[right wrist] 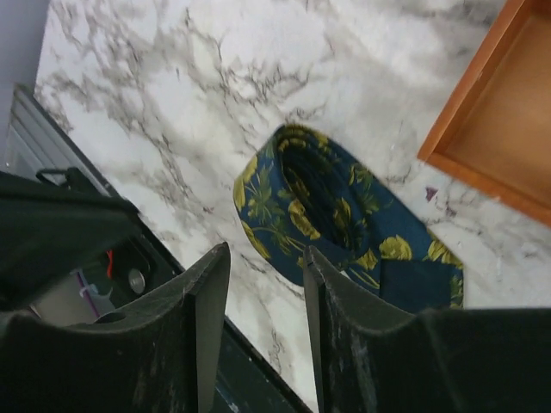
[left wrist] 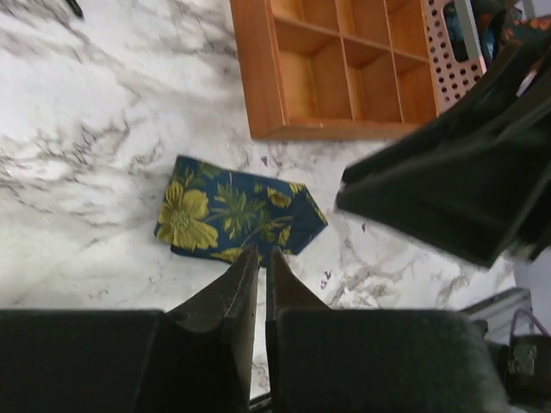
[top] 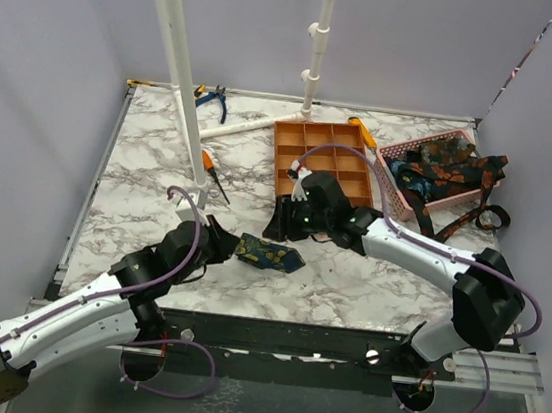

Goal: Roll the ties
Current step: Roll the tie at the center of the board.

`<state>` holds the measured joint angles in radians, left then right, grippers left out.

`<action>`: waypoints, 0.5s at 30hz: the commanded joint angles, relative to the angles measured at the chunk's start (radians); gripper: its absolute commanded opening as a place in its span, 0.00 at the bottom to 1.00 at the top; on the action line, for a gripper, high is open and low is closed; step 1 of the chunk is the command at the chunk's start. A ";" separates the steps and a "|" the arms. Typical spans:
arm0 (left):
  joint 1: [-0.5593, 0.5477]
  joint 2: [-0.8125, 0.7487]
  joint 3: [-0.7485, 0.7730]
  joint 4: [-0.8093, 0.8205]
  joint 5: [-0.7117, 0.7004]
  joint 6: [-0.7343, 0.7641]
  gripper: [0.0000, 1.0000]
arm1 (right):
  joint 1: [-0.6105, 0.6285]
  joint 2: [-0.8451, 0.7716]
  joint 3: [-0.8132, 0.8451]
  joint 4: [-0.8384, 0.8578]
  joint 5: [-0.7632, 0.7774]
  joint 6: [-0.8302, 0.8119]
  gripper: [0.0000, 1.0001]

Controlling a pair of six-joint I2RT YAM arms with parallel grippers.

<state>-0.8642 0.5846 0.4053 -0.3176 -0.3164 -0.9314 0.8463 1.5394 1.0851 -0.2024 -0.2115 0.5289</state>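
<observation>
One navy tie (top: 268,255) with yellow flowers lies rolled on the marble table between the two arms. In the left wrist view the tie (left wrist: 232,211) sits just past my left gripper (left wrist: 261,252), whose jaws stand a thin gap apart with bare marble showing between them. My left gripper (top: 223,245) is at the roll's left end. From above, my right gripper (top: 281,232) hovers open with nothing in it. In its own view the tie (right wrist: 336,215) lies beyond the right fingertip of my right gripper (right wrist: 267,249). More ties (top: 441,171) are heaped in the pink basket.
The orange compartment tray (top: 279,162) stands just behind the right gripper. To its right is the pink basket (top: 390,154), with tie ends hanging over its edge. Blue-handled pliers (top: 212,98), an orange screwdriver (top: 210,168) and a slanting white pole (top: 179,54) are at the back left.
</observation>
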 commanded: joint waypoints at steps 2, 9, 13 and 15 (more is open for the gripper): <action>0.105 0.182 0.161 -0.035 -0.054 0.169 0.11 | 0.028 0.037 -0.061 0.143 -0.100 0.117 0.43; 0.300 0.235 0.158 -0.035 0.173 0.234 0.51 | 0.052 0.106 -0.046 0.081 -0.015 0.158 0.40; 0.309 0.240 0.156 -0.014 0.238 0.264 0.87 | 0.052 0.124 -0.082 0.066 0.005 0.164 0.39; 0.309 0.252 0.161 -0.014 0.267 0.283 0.95 | 0.053 0.131 -0.096 0.057 0.030 0.165 0.39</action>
<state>-0.5598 0.8318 0.5659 -0.3393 -0.1684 -0.7128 0.8963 1.6402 1.0252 -0.1291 -0.2428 0.6735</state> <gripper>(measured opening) 0.857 0.394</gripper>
